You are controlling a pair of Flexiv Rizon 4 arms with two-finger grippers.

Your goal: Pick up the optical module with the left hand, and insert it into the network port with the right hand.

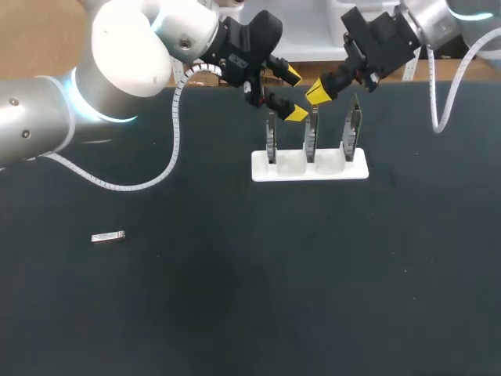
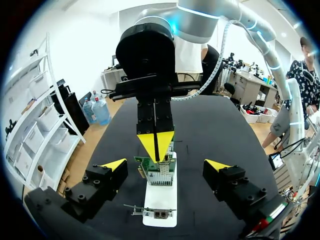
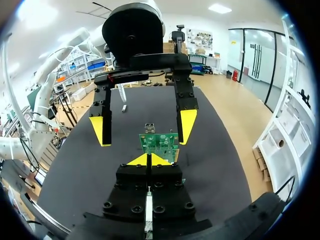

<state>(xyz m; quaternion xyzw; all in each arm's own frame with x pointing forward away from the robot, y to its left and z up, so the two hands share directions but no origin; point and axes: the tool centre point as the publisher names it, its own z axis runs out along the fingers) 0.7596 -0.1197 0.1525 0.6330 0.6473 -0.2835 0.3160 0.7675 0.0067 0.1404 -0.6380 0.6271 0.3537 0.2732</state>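
the black table point(image 1: 235, 313) carried everything. my left arm point(image 1: 47, 117) came in from its own side and reached past the middle, so the left gripper point(image 1: 294, 95) hung above the left end of the white stand point(image 1: 309, 168), its claw spread wide with nothing in it. the right arm point(image 1: 438, 19) leaned in from the opposite corner. the right gripper point(image 1: 317, 92) had its yellow tips pressed together on nothing, just over the middle board.

the stand held three circuit boards point(image 1: 311, 139) upright in a row, likely so that each could take a level push. i could not tell which one bore the network port.

the optical module point(image 1: 108, 236) lay flat on the table, well apart from the stand and both claws. it was out on the left arm's side, which suited a left-hand pick. that pick looked not yet begun, and the open left claw would need to travel down to the module.
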